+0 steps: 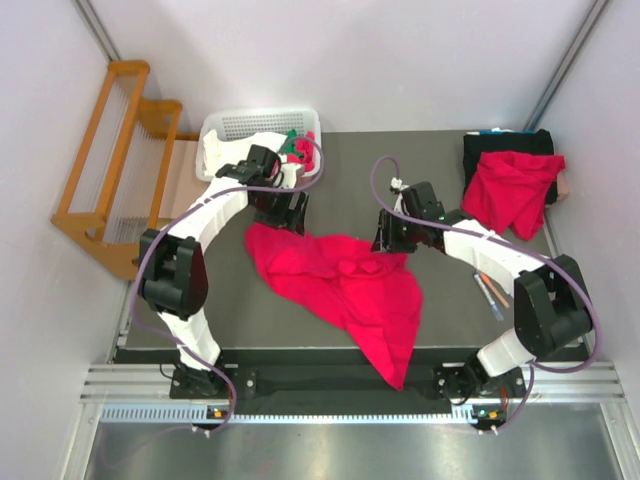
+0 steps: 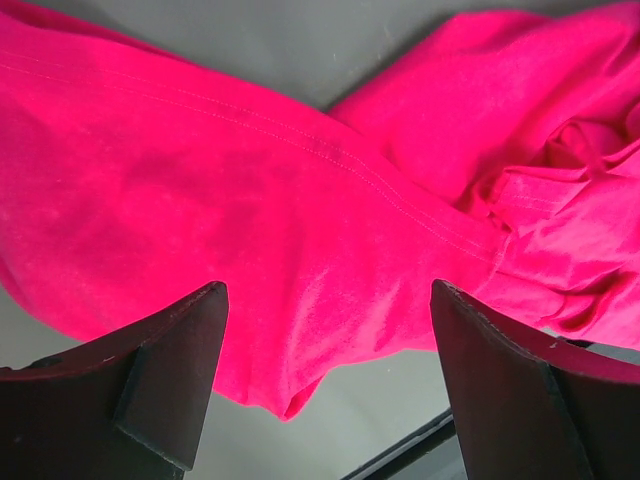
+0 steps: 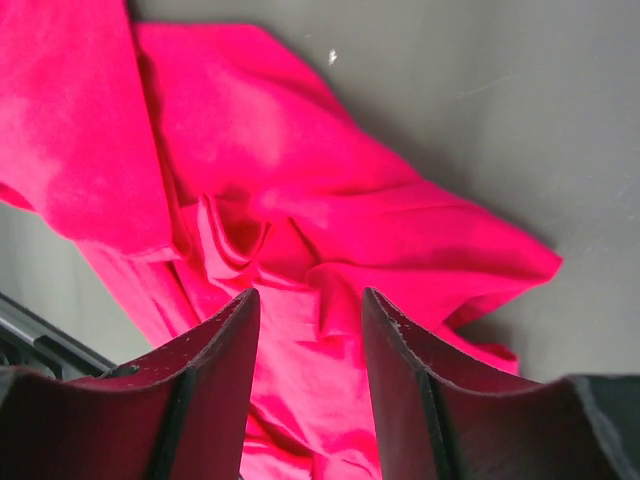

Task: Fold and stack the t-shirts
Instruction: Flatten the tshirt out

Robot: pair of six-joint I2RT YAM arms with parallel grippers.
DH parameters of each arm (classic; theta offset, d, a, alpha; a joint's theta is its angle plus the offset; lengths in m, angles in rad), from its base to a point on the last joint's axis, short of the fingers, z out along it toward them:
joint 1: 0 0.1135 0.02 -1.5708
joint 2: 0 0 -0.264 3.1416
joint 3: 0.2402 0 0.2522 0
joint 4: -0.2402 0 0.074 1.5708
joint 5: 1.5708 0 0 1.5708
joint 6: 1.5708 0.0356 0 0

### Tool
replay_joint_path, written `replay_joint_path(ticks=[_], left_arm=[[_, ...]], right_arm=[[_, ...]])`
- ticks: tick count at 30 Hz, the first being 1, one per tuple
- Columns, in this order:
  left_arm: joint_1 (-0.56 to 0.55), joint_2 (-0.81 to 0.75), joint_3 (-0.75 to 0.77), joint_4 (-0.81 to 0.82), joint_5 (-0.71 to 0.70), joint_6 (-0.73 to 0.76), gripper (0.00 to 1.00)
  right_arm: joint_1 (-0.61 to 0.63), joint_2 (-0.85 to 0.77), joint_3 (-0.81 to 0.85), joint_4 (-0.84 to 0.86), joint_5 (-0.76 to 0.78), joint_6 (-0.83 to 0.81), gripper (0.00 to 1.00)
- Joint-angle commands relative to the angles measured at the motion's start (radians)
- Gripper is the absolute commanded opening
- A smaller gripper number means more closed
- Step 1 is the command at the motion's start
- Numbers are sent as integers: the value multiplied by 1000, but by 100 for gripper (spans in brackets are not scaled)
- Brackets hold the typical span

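A crimson t-shirt point(image 1: 340, 280) lies crumpled across the middle of the table, and one end hangs over the front edge. My left gripper point(image 1: 280, 215) is open just above its back left corner. In the left wrist view the shirt's hem point(image 2: 300, 200) lies between and beyond the wide-spread gripper point(image 2: 328, 290). My right gripper point(image 1: 392, 240) is over the shirt's back right edge. Its jaws point(image 3: 310, 295) are partly open, with bunched folds of the shirt point(image 3: 330, 220) below and between them. A second crimson t-shirt point(image 1: 510, 190) lies crumpled at the back right.
A white basket point(image 1: 225, 128) at the back left holds white, green and red cloths. A black cloth point(image 1: 500, 145) lies under the second shirt. Pens point(image 1: 490, 295) lie near the right arm. A wooden rack point(image 1: 110, 150) stands off the table's left side.
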State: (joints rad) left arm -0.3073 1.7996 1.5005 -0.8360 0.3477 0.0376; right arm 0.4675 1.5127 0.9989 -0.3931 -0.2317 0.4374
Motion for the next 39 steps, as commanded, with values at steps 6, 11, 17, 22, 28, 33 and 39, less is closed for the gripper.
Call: replay_joint_path(ticks=[6,11,17,22,28,33,39], left_arm=[[-9,37,-17,71,-35,13,86],[-7,109,39,28,-61,25,87],[-7,158,61,44,-82,10,85],[-7,150,64,40,-87,16,82],[-6,129,72,28,-90,22,70],[0,113,96,5,-101,27,1],[28,78,182,-32,-102,28,0]], right_arm=[[-62,-8,-25,43,-14,-31,45],[-76,-5,-63,69,-35,-28,42],[-79,23,-80,100,-67,-12,38],[-81,52,-71,112,-90,-9,34],[-81,112,-65,158,-150,15,31],[-82,129,-51,166,-164,23,4],[-99,57,-11,152,-132,6,0]])
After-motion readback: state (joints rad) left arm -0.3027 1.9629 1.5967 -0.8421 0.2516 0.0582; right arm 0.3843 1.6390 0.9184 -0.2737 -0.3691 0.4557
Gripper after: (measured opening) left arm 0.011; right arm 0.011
